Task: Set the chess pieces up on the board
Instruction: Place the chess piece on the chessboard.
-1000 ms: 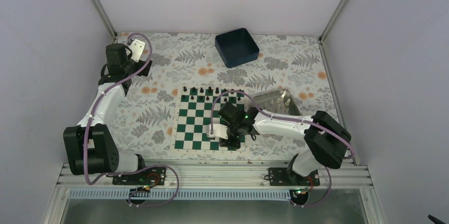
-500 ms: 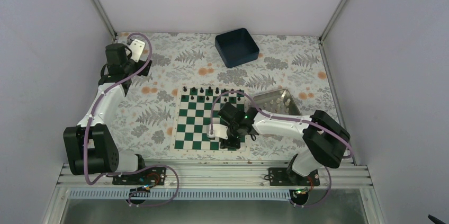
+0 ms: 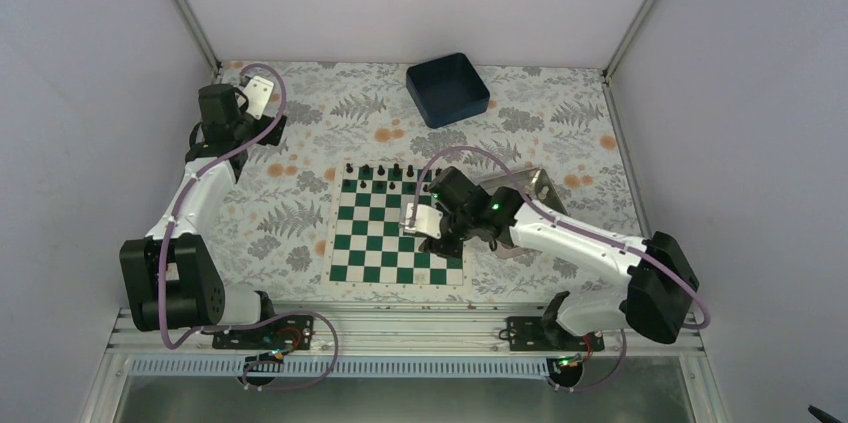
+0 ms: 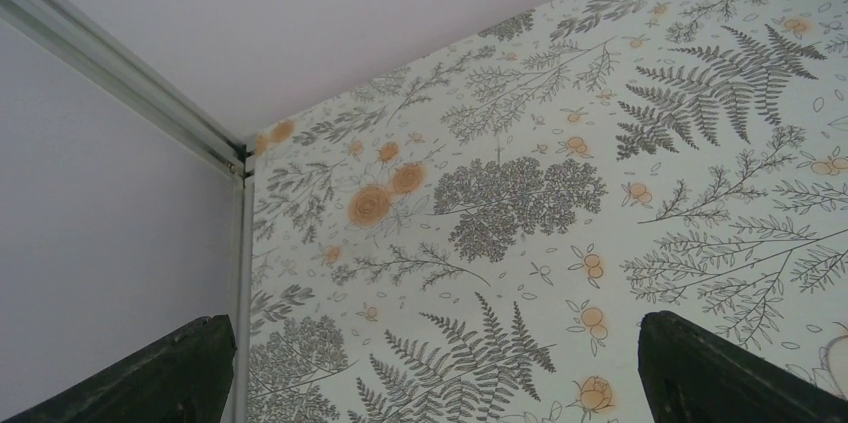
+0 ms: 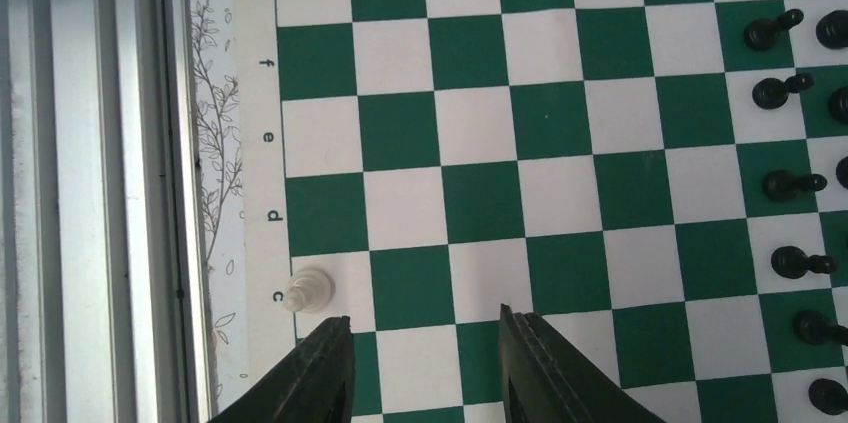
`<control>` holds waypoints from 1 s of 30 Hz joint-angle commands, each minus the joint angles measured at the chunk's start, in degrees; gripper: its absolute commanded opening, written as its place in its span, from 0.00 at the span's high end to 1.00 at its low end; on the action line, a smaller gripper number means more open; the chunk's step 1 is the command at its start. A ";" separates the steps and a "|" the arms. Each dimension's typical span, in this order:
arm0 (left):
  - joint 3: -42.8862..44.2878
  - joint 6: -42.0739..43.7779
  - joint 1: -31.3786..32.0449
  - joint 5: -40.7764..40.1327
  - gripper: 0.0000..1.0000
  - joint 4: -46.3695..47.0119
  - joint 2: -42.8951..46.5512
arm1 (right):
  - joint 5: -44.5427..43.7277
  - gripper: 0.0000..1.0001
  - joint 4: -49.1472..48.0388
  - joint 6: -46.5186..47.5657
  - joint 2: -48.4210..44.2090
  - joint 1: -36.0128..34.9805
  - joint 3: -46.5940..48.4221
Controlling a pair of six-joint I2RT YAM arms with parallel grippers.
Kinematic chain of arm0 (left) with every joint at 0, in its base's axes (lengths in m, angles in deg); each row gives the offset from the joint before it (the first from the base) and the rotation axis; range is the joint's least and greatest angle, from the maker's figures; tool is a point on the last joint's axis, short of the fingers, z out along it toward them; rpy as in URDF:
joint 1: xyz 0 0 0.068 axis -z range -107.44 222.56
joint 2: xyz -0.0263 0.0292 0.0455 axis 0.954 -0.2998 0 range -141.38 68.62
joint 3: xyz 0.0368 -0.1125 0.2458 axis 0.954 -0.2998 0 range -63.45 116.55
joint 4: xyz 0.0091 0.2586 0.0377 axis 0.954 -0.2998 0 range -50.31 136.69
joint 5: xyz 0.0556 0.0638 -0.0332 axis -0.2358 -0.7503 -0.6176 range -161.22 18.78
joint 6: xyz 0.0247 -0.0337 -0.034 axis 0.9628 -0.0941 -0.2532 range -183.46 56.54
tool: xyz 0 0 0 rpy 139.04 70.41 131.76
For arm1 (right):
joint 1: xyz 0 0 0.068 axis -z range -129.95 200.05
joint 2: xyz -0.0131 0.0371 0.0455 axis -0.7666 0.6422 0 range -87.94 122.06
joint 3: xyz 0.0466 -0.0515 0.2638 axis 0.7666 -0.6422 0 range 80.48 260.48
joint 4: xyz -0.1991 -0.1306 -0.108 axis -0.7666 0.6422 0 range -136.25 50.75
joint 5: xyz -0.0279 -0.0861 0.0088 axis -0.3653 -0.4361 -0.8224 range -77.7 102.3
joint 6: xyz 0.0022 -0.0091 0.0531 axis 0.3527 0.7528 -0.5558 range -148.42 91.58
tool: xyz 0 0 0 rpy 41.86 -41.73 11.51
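Fern-and-flower printed cloth [image 4: 520,203] lies flat and matte over the table, running to an aluminium corner post [image 4: 120,73] at the far left. The left gripper [image 4: 435,383] hangs above this cloth. Its two dark wedge-shaped fingers [image 4: 150,378] are spread wide, with only the print between them.

Toward the middle lies the board [image 3: 370,233], a flat square of dark green and white checks inside a cream border printed with letters. Slim glossy black pieces [image 3: 395,175] fill its two far rows. One of the chess pieces, a white piece [image 5: 307,291] of smooth cream plastic with a rounded top, stands alone on a white square in the nearest row. It sits by the border letter c and touches nothing. A ribbed aluminium rail [image 5: 90,183] runs along the near edge of the table just beyond that border.

The right gripper [image 5: 430,363] hovers over the board close to that piece, jaws parted and grasping nothing. The piece stands just outside one finger [image 5: 320,373], not between the two.

At the far middle sits a dark blue square bin [image 3: 447,89] with low straight walls. To the right of the board is a silver metal tray [image 3: 535,183], largely blocked by the right arm, so its contents cannot be made out.
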State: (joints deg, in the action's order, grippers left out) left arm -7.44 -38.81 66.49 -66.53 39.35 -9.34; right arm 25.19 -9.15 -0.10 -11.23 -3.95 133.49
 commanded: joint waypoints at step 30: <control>-2.90 -0.25 -1.88 3.40 0.00 4.06 -0.01 | 0.02 0.69 -3.80 1.04 13.23 -6.83 -3.35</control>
State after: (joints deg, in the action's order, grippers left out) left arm -9.41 -38.81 65.16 -64.50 41.52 -9.07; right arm 25.89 -11.09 0.55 1.29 -10.64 130.63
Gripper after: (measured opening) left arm 0.999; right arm 0.355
